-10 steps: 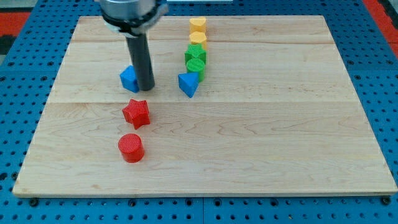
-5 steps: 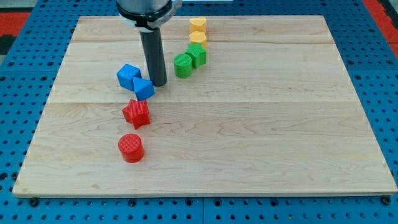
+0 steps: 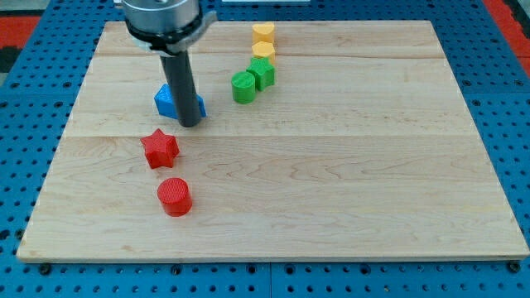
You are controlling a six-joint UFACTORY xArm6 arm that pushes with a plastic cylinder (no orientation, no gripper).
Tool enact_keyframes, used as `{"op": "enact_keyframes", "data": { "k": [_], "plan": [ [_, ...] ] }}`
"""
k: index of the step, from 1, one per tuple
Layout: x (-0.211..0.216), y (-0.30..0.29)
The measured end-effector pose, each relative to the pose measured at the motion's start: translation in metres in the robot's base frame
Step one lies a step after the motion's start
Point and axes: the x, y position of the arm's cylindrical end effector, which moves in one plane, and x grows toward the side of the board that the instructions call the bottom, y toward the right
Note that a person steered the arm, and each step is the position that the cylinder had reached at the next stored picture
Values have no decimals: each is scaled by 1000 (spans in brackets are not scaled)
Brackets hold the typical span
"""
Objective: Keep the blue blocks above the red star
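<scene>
My tip [image 3: 190, 123] rests on the board just below the blue blocks. One blue block [image 3: 166, 101] shows to the left of the rod; a second blue block [image 3: 199, 107] peeks out at the rod's right, mostly hidden behind it. The red star [image 3: 159, 149] lies below and slightly left of the blue blocks, a short gap from my tip.
A red cylinder [image 3: 175, 197] sits below the star. Two green blocks [image 3: 244, 87] [image 3: 262, 73] lie to the right of the rod, with two yellow blocks [image 3: 263, 51] [image 3: 263, 34] above them near the board's top edge.
My tip moved left and slightly down. The red star slid left and up a little. The blue blocks are now bunched behind the rod. Earlier, one blue block was pushed left from beside the green blocks.
</scene>
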Motion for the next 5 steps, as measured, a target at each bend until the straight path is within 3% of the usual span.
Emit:
{"op": "enact_keyframes", "data": {
  "k": [1,2,3,4,5],
  "plan": [
    [15,9],
    [16,104],
    [-3,81],
    [-20,22],
    [-44,16]
  ]
}}
